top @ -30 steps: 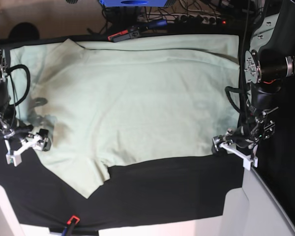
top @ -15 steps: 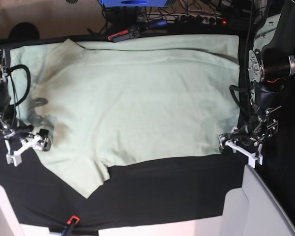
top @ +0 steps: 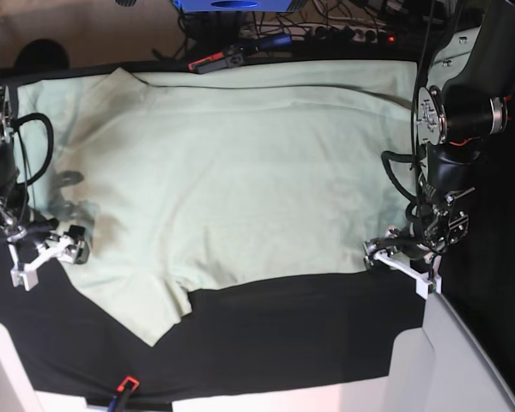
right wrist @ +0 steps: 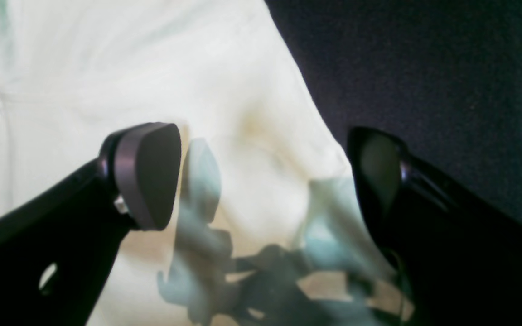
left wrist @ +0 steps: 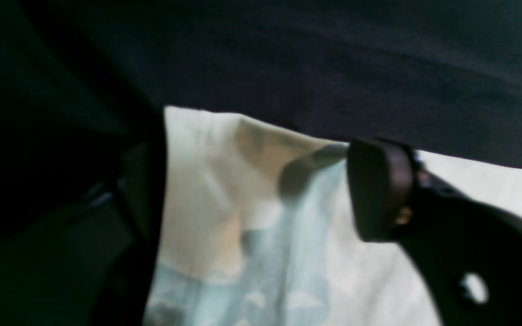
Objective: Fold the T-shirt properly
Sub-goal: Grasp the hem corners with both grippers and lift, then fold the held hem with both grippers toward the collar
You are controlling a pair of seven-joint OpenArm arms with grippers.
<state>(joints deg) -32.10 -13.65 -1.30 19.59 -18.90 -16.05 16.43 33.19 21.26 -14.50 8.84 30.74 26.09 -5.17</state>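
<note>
The pale mint-green T-shirt [top: 232, 172] lies spread flat on the black cloth [top: 309, 326], with one sleeve [top: 142, 305] pointing to the front left. My left gripper [top: 399, 260] is at the shirt's front right corner. In the left wrist view it [left wrist: 261, 194] is open, with shirt cloth [left wrist: 243, 217] between its fingers [left wrist: 379, 190]. My right gripper [top: 47, 256] is at the shirt's left edge. In the right wrist view it [right wrist: 265, 181] is open and straddles the shirt's edge [right wrist: 261, 136], with one finger [right wrist: 147, 172] over the shirt and the other over black cloth.
A red and black clamp [top: 219, 60] and cables lie behind the shirt's far edge. White panels stand at the front right [top: 429, 360] and the front left [top: 0, 360]. A small red and blue item [top: 124, 386] lies at the front edge.
My left gripper first drifted right, off the shirt's corner, then came back left onto it. The right arm and the shirt have not moved.
</note>
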